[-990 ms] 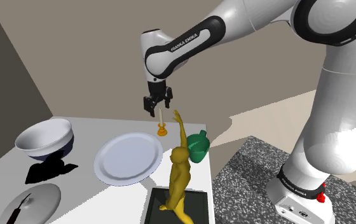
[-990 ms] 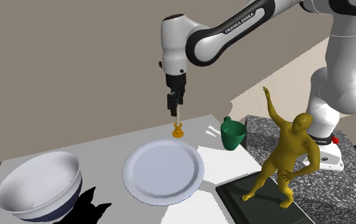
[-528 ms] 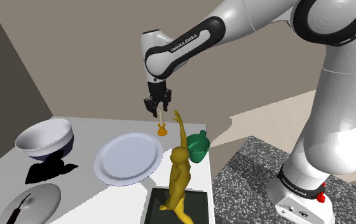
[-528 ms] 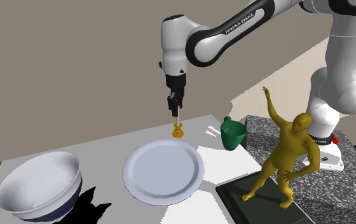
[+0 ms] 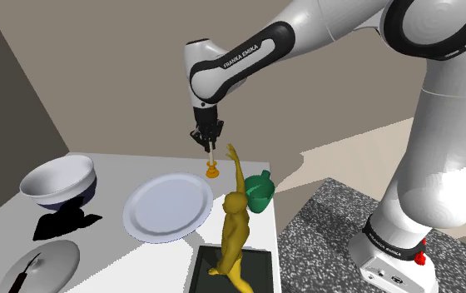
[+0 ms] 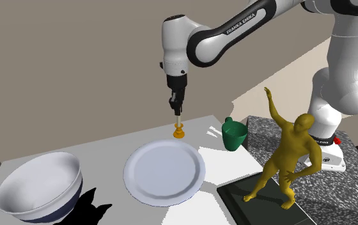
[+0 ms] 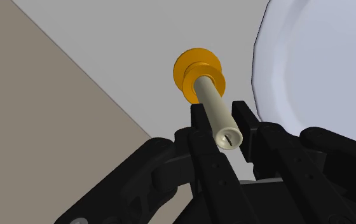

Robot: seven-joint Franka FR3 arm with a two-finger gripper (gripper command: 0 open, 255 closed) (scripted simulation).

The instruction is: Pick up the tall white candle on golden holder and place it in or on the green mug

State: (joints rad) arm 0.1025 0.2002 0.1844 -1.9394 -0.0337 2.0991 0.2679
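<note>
Tall pale candle (image 5: pixel 211 156) upright in its golden holder (image 5: pixel 212 172), base on the table just past the white plate's (image 5: pixel 167 206) far rim. My gripper (image 5: pixel 208 143) grips the candle's top (fingers (image 7: pixel 202 137) pressed against both sides). The green mug (image 5: pixel 259 191) is near the plate, stand side.

Gripper (image 6: pixel 178 112) pointing straight down, closed on the top of the candle (image 6: pixel 178 122). Golden holder (image 6: pixel 179 133) just behind the white plate (image 6: pixel 163 171), green mug (image 6: pixel 234 135) toward the second exterior view's right.
</note>
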